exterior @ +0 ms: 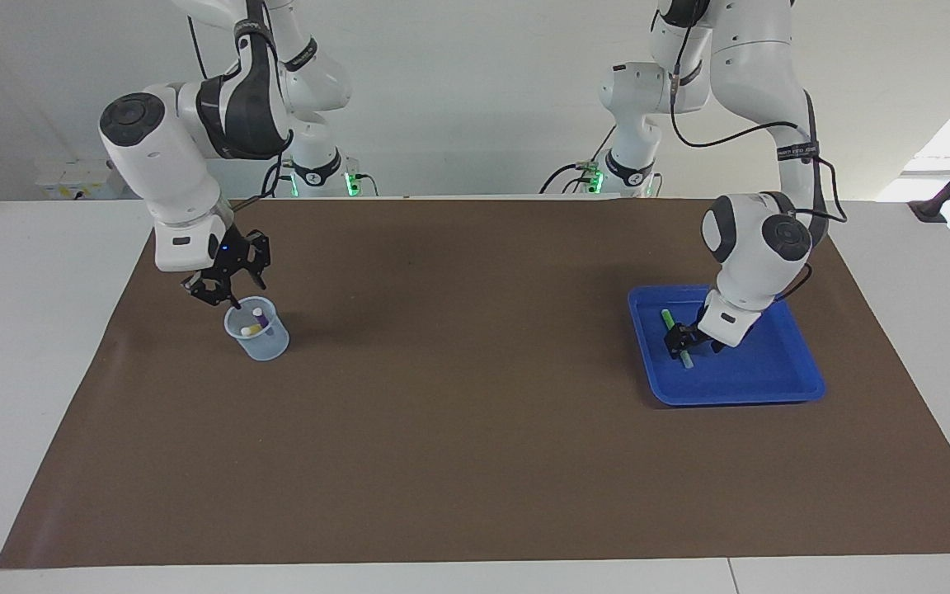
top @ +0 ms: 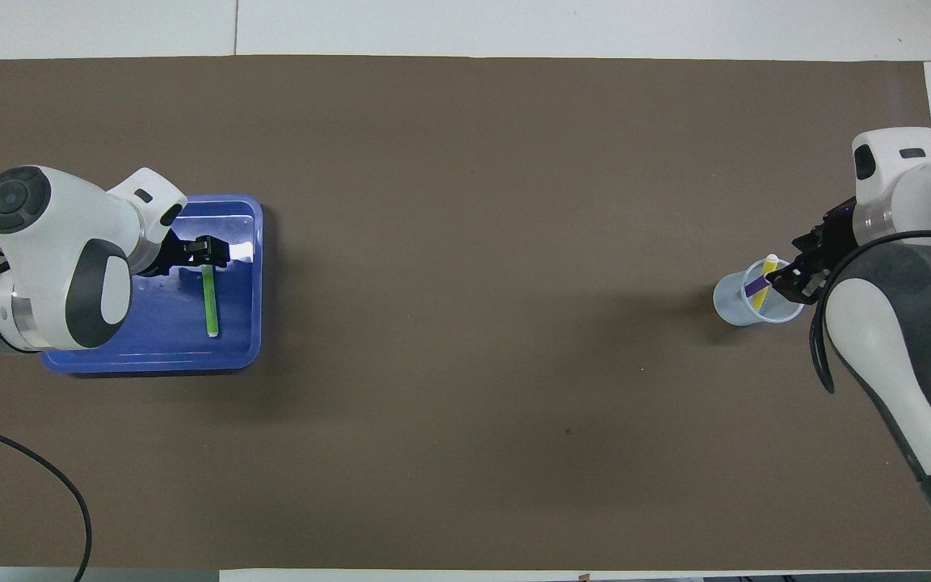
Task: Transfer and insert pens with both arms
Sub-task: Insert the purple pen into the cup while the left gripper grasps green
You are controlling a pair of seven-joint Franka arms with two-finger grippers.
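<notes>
A green pen (exterior: 667,318) lies flat in a blue tray (exterior: 772,388) toward the left arm's end of the table. My left gripper (exterior: 681,338) is down in the tray, right at this pen. In the overhead view the left gripper (top: 205,252) covers the end of the green pen (top: 210,299) that is farther from the robots. A purple pen (exterior: 259,314) and a yellow pen (exterior: 251,330) stand tilted in a clear cup (exterior: 265,342) toward the right arm's end. My right gripper (exterior: 219,295) hangs open just above the cup's rim and holds nothing.
A brown mat (exterior: 458,429) covers most of the white table. The tray (top: 150,356) holds only the green pen. In the overhead view the cup (top: 728,303) sits beside the right gripper (top: 789,279), with the purple pen (top: 754,286) and the yellow pen (top: 759,299) in it.
</notes>
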